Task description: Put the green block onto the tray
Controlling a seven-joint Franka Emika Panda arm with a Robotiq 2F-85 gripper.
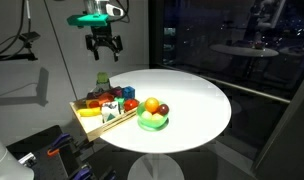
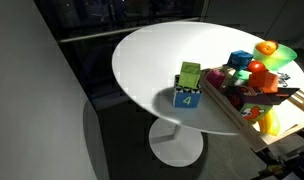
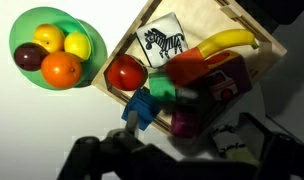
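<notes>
The green block [image 2: 190, 73] stands on a blue block marked 4 [image 2: 188, 97], on the white table just outside the end of the light-wood tray [image 2: 232, 111]. It also shows in an exterior view [image 1: 102, 81], beyond the tray's [image 1: 92, 125] far end. My gripper [image 1: 102, 43] hangs open and empty well above it. In the wrist view the dark fingers [image 3: 177, 162] frame the bottom edge. A pale green patch [image 3: 244, 160] at the lower right looks like the block, dim and partly hidden. The tray [image 3: 207, 15] lies beyond it.
The tray holds several toys: a zebra block [image 3: 162, 40], a banana [image 3: 227, 42], a red apple [image 3: 125, 72], and blue and magenta pieces. A round green fruit bowl [image 1: 152, 119] stands on the table beside the tray. The round table's edge is close to the blocks.
</notes>
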